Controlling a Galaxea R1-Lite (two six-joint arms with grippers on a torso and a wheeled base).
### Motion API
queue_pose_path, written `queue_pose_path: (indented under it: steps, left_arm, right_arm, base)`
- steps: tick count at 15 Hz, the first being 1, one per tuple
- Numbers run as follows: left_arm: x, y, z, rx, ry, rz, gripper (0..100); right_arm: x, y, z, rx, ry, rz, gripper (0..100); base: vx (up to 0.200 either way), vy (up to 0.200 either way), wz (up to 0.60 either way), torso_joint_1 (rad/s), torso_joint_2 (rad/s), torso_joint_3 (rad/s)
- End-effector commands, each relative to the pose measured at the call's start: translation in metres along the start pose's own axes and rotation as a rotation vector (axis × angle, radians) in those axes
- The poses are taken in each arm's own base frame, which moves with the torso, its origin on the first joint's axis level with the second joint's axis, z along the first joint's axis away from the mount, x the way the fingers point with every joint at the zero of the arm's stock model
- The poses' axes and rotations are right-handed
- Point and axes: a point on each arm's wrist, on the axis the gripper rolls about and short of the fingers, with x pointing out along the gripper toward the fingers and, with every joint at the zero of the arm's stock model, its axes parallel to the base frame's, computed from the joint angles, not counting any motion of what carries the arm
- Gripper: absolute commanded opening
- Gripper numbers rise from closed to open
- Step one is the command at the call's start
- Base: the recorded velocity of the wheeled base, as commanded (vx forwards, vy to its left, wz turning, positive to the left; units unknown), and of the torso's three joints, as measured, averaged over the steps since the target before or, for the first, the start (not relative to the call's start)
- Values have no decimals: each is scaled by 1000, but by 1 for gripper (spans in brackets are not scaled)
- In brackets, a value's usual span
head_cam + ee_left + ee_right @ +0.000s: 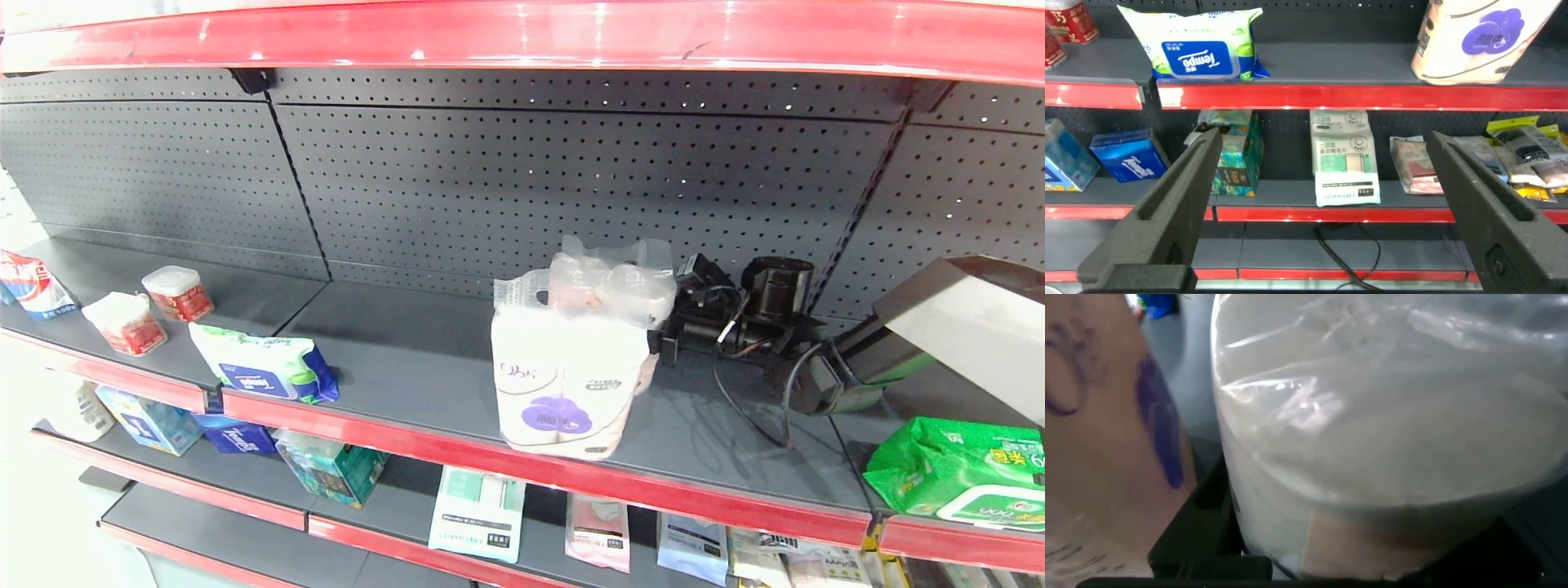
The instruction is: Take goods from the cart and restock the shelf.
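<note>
Right end effector (660, 341) is clamped on the roll pack (571, 367) to stand it on the shelf (408, 359). Left end effector (1324, 139) sits released, nothing to carry

A white plastic-wrapped pack of toilet rolls with purple print (571, 367) stands upright at the red front edge of the dark grey metal shelf (408, 359). The right arm's black tool (668, 336) holds a second roll pack just behind it. A blue-and-green wipes packet (263, 363) lies well to its left, and a green wipes packet (955, 474) to its right.
</note>
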Motion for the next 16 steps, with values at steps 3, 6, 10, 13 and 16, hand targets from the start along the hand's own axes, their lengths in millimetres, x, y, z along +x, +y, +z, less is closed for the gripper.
queue_pose_path:
  steps: [3,6,10,13,16]
  left_arm:
    - [0,0,0,0,1,-1,100]
    - [0,0,0,0,1,-1,100]
    - [0,0,0,0,2,-1,100]
    - [0,0,0,0,1,-1,100]
    - [0,0,0,0,1,-1,100]
  right_arm:
    - [1,0,-1,-5,-3,4,0]
    - [1,3,1,-7,-34,85,0]
    - [3,5,3,-10,-39,95,0]
    - [7,7,4,-14,-33,77,0]
    - [5,1,3,-14,-15,15,0]
  base:
    - [0,0,0,0,0,0]
    - [0,0,0,0,0,0]
    - [0,0,0,0,0,0]
    - [0,0,0,0,0,0]
    - [0,0,0,0,0,0]
